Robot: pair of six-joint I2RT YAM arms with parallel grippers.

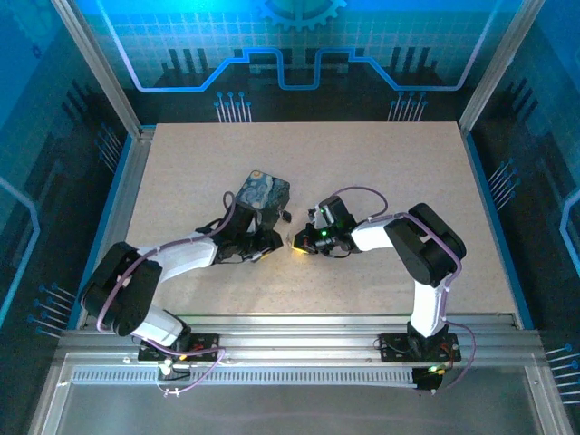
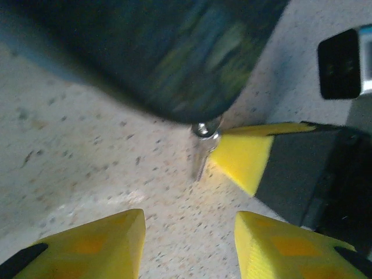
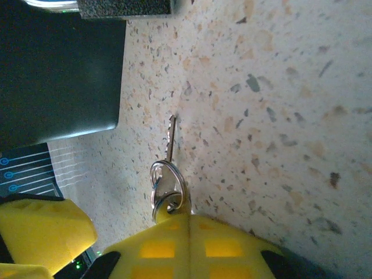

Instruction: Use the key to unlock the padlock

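My right yellow-fingered gripper (image 3: 189, 225) pinches the thin silvery ringed key (image 3: 170, 145); my left gripper (image 2: 189, 225) gapes empty. Next, I must find the padlock's keyhole.

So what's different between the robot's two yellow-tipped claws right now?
The left gripper stands open, fingers apart with bare table between them; the right gripper is shut. The left gripper holds nothing; the right gripper pinches the key at its ring end, blade pointing away. Both have yellow tips and sit low over the table near the dark tin.
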